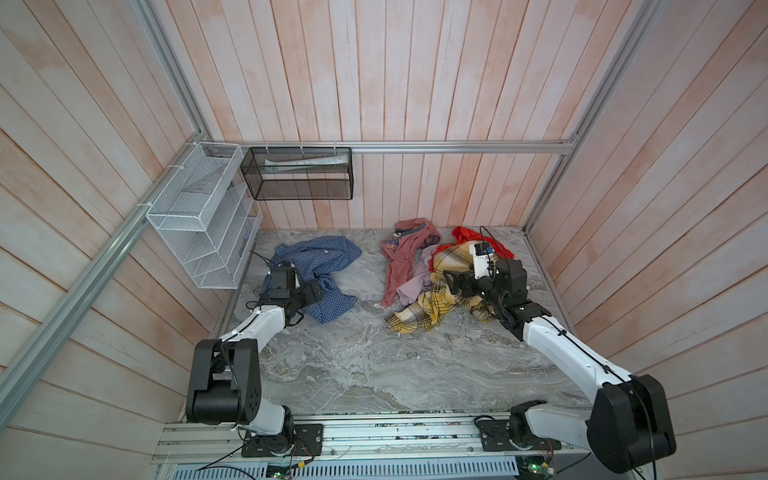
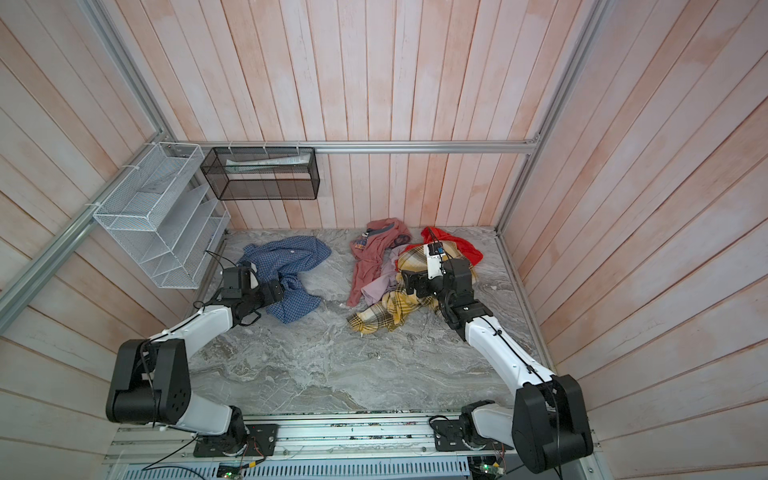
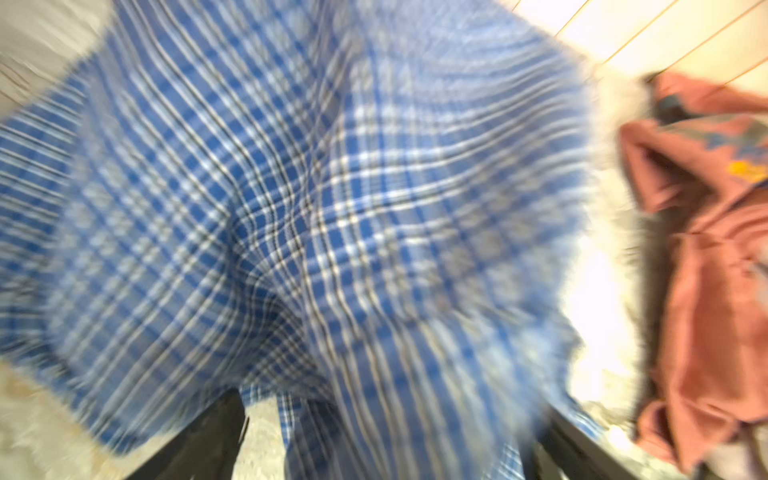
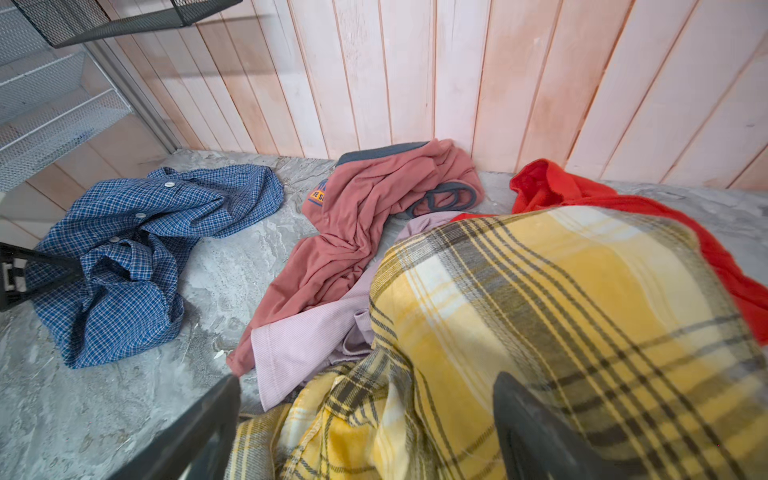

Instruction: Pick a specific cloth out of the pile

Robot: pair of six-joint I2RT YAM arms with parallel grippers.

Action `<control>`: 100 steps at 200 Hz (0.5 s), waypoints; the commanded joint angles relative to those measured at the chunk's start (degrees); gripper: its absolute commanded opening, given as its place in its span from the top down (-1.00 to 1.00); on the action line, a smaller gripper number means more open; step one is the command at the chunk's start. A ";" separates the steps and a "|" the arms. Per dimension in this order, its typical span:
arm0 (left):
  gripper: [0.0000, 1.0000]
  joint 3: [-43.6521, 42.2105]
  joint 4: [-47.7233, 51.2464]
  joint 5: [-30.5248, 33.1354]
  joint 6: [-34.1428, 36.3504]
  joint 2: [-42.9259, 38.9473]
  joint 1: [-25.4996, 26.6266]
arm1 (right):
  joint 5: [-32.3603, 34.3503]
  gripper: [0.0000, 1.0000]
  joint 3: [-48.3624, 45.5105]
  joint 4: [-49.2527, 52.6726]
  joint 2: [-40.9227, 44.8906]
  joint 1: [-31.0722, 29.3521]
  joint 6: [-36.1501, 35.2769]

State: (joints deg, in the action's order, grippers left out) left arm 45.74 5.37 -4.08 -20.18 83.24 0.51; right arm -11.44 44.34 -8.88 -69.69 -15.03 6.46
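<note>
Blue check shirt (image 1: 328, 257) lies crumpled on the left side of the marble table (image 1: 374, 365), well apart from the pile (image 1: 419, 291), with bare top between the two. Its white buttons (image 4: 140, 215) show in the right wrist view. Left gripper (image 1: 316, 291) sits low at the shirt's near end; the left wrist view shows its fingers spread wide with blurred blue fabric between them, nothing pinched. Right gripper (image 1: 452, 283) is over the pile, jaws wide, with the yellow plaid cloth (image 4: 540, 291) bunched between the fingers, not clamped. Dusty-pink garment (image 1: 399, 262), lilac piece (image 1: 411, 289) and red piece (image 1: 463, 237) lie around the plaid, toward the back wall
</note>
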 commanded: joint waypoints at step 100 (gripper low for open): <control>-1.00 -10.31 -9.70 14.18 4.87 -17.32 4.78 | 7.58 -0.96 -14.04 -17.46 7.57 12.57 0.84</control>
State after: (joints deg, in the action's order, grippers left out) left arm 37.10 -0.08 7.20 -17.85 67.61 4.99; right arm -6.24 31.83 -20.64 -62.26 -2.83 6.13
